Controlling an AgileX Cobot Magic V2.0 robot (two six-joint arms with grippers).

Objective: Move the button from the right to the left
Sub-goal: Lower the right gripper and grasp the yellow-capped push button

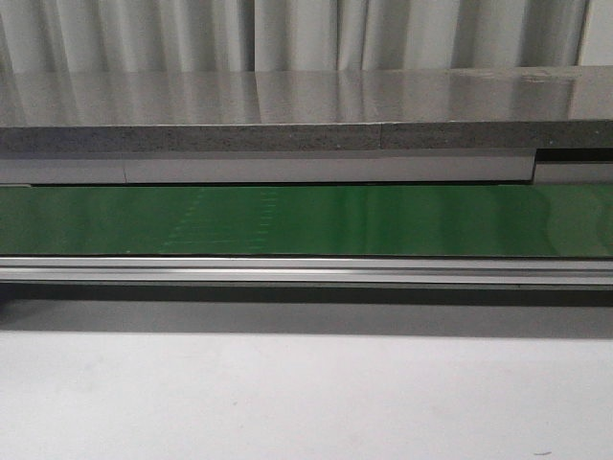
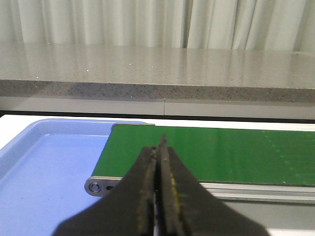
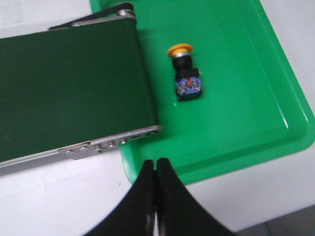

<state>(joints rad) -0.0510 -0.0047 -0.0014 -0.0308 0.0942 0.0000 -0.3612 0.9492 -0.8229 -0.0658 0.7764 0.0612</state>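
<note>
The button, with a round yellow head on a black body and a blue base, lies on its side in a green tray in the right wrist view. My right gripper is shut and empty, over the tray's near rim, well short of the button. My left gripper is shut with nothing in it, hanging in front of the end of the green conveyor belt. Neither gripper nor the button shows in the front view.
A blue tray sits beside the belt's left end. The belt runs across the front view on a metal frame, with a grey stone shelf and curtains behind. The belt's right end overlaps the green tray.
</note>
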